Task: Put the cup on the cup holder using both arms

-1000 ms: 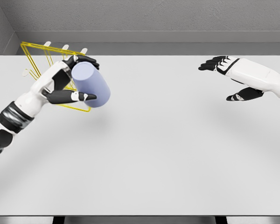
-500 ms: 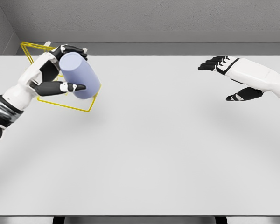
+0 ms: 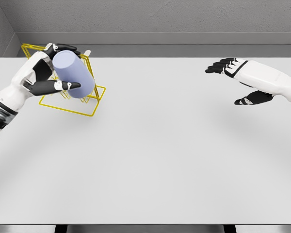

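Observation:
A pale lavender cup [image 3: 73, 74] is tilted, its closed end up-left, held in front of the yellow wire cup holder [image 3: 89, 107] at the table's far left. My left hand [image 3: 53, 68] is shut on the cup, black fingers over its top and thumb along its underside. The cup hides most of the holder's pegs; one white-tipped peg shows just right of it. My right hand [image 3: 233, 80] hovers open over the far right of the table, fingers spread, well away from the cup.
The white table [image 3: 155, 155] ends at a grey wall behind and a dark front edge below. The holder's yellow base frame lies on the table under the cup.
My left hand has carried the cup up and to the left, over the holder. The right hand has stayed in place.

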Tool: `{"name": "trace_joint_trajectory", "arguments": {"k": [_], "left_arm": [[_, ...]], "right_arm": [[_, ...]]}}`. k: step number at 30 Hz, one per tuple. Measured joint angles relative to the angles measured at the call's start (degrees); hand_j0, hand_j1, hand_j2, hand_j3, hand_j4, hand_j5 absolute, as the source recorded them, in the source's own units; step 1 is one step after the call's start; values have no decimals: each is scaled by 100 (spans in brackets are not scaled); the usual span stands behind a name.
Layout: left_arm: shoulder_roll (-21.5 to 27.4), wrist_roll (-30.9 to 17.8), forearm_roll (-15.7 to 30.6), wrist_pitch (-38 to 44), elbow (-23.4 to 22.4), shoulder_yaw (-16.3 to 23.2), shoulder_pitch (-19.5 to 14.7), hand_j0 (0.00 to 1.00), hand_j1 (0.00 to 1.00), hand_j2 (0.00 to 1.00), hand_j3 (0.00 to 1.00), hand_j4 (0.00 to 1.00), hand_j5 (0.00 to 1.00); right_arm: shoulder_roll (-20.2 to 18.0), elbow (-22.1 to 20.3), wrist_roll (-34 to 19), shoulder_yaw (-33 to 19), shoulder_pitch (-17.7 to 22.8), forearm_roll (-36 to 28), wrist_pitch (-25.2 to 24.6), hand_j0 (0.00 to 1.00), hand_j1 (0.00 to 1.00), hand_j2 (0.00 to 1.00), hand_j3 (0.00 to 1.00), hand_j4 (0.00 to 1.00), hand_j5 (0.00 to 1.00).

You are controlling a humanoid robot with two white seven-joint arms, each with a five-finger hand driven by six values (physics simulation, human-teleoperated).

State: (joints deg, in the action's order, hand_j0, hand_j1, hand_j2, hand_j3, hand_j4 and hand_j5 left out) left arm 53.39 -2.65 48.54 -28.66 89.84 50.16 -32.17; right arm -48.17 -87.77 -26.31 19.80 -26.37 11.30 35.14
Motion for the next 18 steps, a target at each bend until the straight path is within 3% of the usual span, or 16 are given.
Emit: {"name": "trace_joint_trajectory", "arguments": {"k": [18], "left_arm": [[-27, 0, 81, 19, -220, 9, -105, 62, 62, 62, 62, 62, 62]], "right_arm": [[1, -1, 0, 0, 0, 0, 0, 100, 100, 100, 100, 100, 100]]}}
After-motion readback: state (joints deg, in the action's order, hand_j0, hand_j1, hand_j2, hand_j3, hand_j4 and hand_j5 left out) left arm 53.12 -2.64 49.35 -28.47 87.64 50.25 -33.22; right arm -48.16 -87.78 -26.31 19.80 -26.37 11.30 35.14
